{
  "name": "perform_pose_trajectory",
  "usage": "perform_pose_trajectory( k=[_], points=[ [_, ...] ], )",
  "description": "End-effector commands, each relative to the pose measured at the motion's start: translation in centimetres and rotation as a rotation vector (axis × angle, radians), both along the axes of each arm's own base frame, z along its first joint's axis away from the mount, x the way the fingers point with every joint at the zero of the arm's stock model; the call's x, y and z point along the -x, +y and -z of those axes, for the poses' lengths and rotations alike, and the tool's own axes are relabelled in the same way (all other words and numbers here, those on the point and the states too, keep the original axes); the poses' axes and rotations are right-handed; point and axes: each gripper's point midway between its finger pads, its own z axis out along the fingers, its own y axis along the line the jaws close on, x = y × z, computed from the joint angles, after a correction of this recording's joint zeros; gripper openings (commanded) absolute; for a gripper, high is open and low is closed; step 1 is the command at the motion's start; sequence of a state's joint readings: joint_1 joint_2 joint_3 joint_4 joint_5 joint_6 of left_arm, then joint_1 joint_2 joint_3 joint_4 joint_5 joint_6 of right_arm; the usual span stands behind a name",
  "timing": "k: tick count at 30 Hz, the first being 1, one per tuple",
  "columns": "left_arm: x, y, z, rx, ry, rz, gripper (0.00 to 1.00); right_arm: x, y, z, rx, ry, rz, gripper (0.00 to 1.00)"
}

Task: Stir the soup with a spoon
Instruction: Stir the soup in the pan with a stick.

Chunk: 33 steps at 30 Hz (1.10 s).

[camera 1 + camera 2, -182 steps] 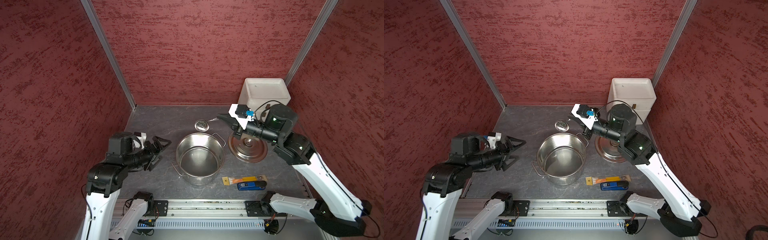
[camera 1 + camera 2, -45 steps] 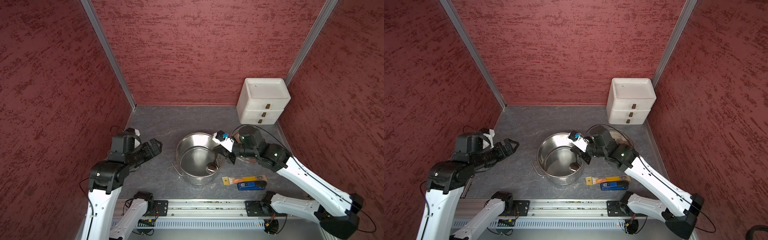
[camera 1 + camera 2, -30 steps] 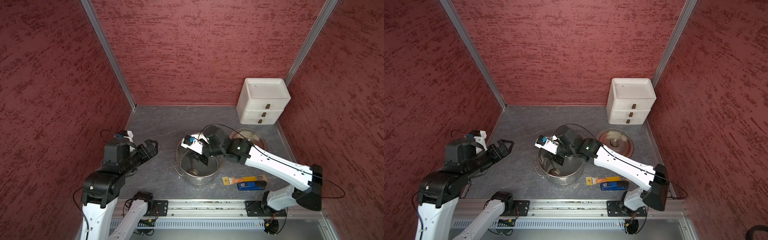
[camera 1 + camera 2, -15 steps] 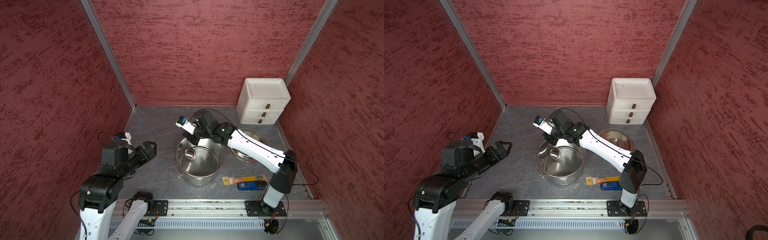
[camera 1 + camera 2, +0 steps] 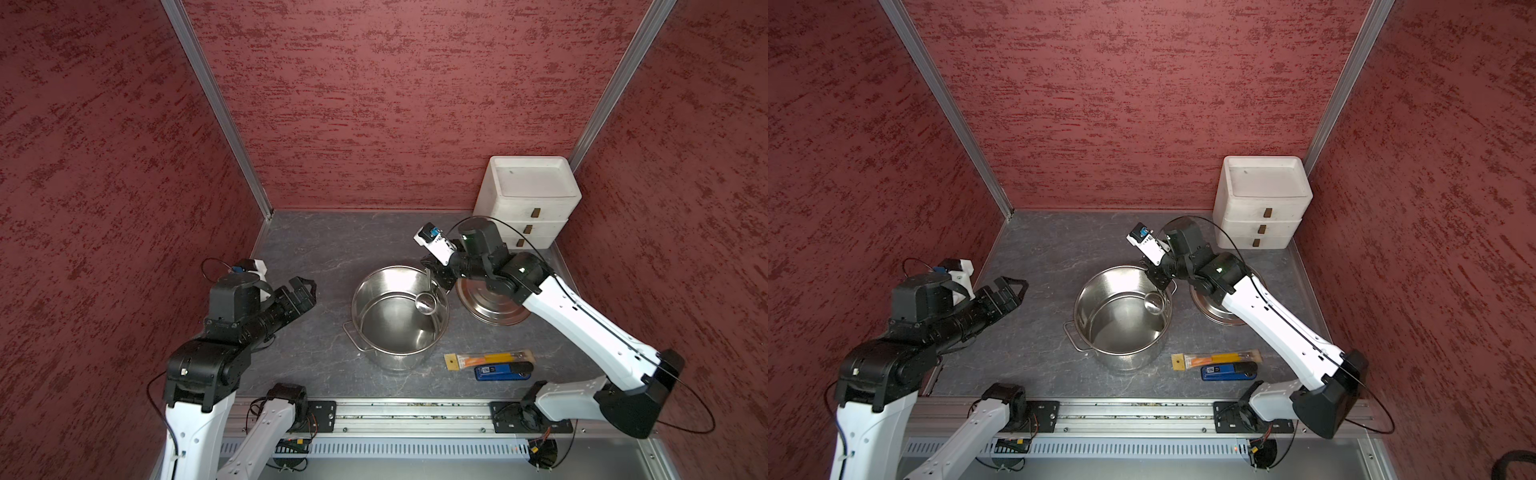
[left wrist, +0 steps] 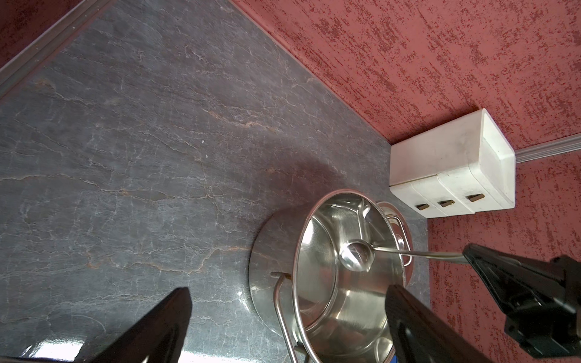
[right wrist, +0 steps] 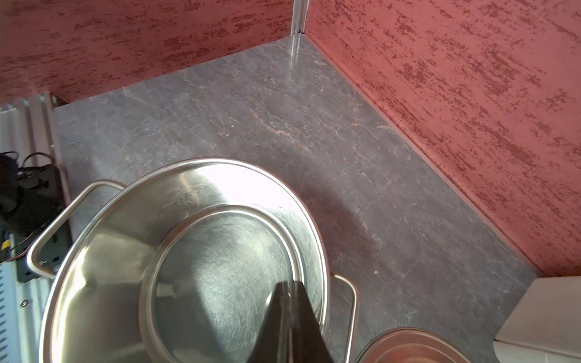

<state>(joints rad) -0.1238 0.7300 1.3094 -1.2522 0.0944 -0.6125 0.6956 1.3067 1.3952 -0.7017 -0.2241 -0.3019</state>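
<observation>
Pinching the spoon by its handle, my right gripper sits at the pot's 1 o'clock rim. The spoon's bowl hangs inside near 2 o'clock, handle running roughly 12-to-6. Spread wide, my left gripper is well off at 9.

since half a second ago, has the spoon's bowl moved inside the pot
Yes. The spoon, held by the right gripper, has swung across the pot toward the side nearest the lid.

White arms, black joints, seemingly plastic
</observation>
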Motion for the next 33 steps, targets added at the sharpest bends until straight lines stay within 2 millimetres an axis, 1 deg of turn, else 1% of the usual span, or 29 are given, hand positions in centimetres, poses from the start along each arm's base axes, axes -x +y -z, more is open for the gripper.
perform_pose_trajectory(
  k=[1, 4, 6, 9, 15, 18, 21, 23, 26, 29, 31, 33],
  points=[
    [-0.8, -0.3, -0.2, -0.001, -0.022, 0.016, 1.00, 3.8, -0.2, 0.3, -0.048, 0.080, -0.117, 0.00],
    [-1.2, -0.4, -0.2, -0.002, -0.026, 0.020, 1.00, 6.4, 0.5, -0.4, -0.136, 0.129, -0.193, 0.00],
    [-1.5, -0.4, -0.4, -0.005, -0.033, 0.024, 1.00, 7.7, 1.4, -0.9, -0.180, 0.149, -0.233, 0.00],
    [-1.8, -0.4, -0.6, -0.013, -0.038, 0.028, 1.00, 9.0, 2.9, -1.2, -0.201, 0.173, -0.284, 0.00],
    [-1.6, -0.2, -0.4, -0.024, -0.036, 0.021, 1.00, 10.6, 6.6, -1.7, -0.222, 0.204, -0.383, 0.00],
    [-1.3, 0.0, -0.2, -0.029, -0.037, 0.012, 1.00, 10.7, 8.8, -1.6, -0.216, 0.185, -0.424, 0.00],
    [-0.9, 0.3, -0.1, -0.035, -0.038, 0.000, 1.00, 9.6, 11.3, -1.2, -0.175, 0.154, -0.426, 0.00],
    [-0.6, 0.5, -0.2, -0.041, -0.042, -0.007, 1.00, 8.2, 13.3, -0.7, -0.143, 0.137, -0.417, 0.00],
    [-0.3, 0.7, -0.3, -0.047, -0.045, -0.011, 1.00, 6.1, 15.2, -0.7, -0.125, 0.097, -0.396, 0.00],
    [-0.1, 0.8, -0.5, -0.053, -0.045, -0.017, 1.00, 4.2, 16.4, 0.0, -0.084, 0.066, -0.377, 0.00],
    [0.1, 1.0, -0.5, -0.059, -0.046, -0.020, 1.00, 2.9, 16.6, 0.4, -0.063, 0.069, -0.358, 0.00],
    [0.3, 1.1, -0.7, -0.065, -0.048, -0.024, 1.00, 1.5, 16.4, 0.8, -0.053, 0.059, -0.328, 0.00]
  ],
)
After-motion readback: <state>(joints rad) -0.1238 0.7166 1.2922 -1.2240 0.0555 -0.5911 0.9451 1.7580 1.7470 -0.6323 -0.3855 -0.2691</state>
